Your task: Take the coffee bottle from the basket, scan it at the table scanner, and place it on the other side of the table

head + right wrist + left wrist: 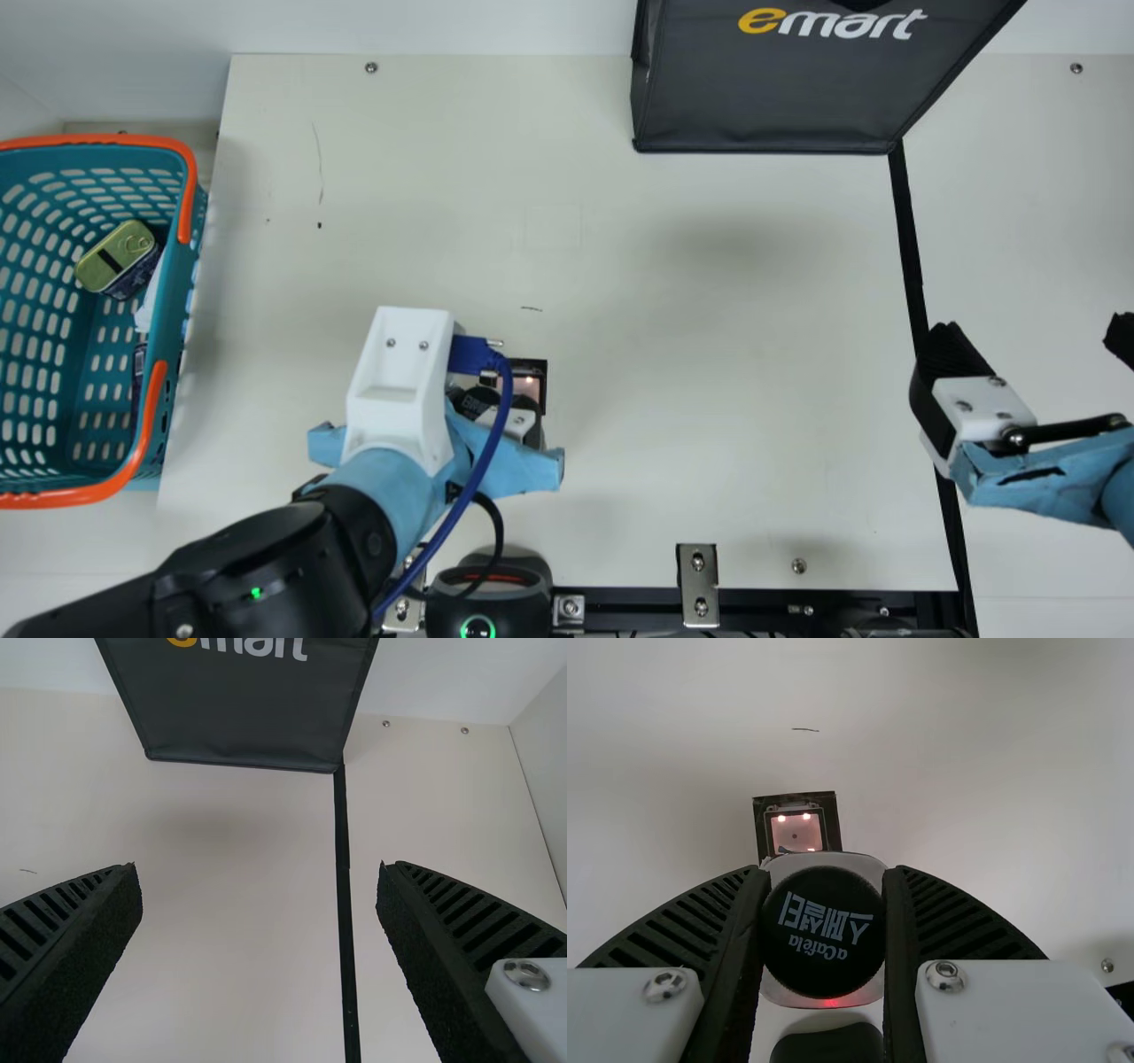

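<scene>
Showing a round black cap (822, 943) with white lettering over a pale, wider body (824, 997), the coffee bottle (822, 926) is sitting clamped between the left gripper's (485, 408) closed-in jaws, beside the square lit window (795, 828) in the table (709, 425). Its cap is facing up toward the wrist camera, its long axis running roughly upright; whether its base is touching the table cannot be told. The white housing (397, 381) and blue cable (461, 505) are partly screening it in the main view. A black device (487, 598) is glowing green at the near edge. At right, the right gripper (1032, 341) is hanging with jaws wide apart, holding nothing.
</scene>
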